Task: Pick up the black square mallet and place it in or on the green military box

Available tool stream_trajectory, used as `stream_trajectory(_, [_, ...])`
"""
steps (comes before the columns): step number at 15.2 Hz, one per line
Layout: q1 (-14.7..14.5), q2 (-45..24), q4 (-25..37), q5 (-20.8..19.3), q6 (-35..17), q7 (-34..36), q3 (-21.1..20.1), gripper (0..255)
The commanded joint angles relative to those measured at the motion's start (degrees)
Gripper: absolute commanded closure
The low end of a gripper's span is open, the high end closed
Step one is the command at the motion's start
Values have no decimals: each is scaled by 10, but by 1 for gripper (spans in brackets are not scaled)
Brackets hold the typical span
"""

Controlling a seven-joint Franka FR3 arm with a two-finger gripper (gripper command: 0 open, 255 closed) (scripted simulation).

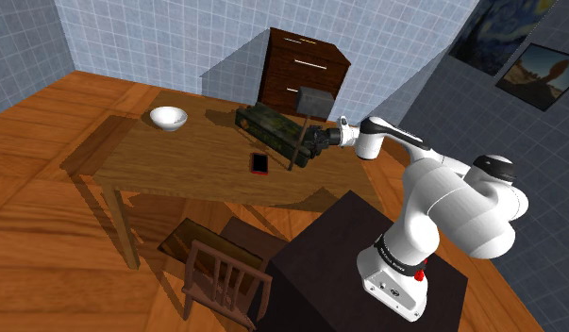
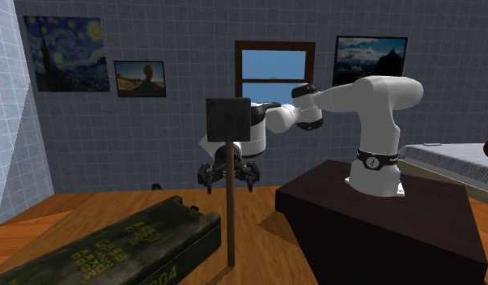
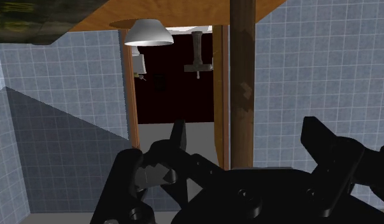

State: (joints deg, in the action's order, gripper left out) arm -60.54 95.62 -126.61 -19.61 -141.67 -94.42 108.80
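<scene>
Mallet (image 2: 230, 214), dark grey square head on a brown wooden handle, stands near upright, head uppermost, handle foot just beside the olive-green military box (image 2: 112, 247), yellow-stencilled, lying flat on the wooden table (image 1: 178, 162).

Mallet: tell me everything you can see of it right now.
The mallet has a dark grey square head on top of a long brown, wood-looking handle. It stands upright beside the end of the green box, not on it. The gripper is open around the upper handle, just below the head; in the wrist view gaps show on both sides. Whether its lower end rests on the table is unclear.
</scene>
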Motion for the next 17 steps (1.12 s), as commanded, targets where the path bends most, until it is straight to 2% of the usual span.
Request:
stream_trajectory(1, [0, 0, 0, 0, 0, 0, 0, 255])
stream_trajectory(10, [0, 0, 0, 0, 0, 0, 0, 255])
stream_trajectory(17, [9, -20, -21, 11, 0, 30, -34, 255])
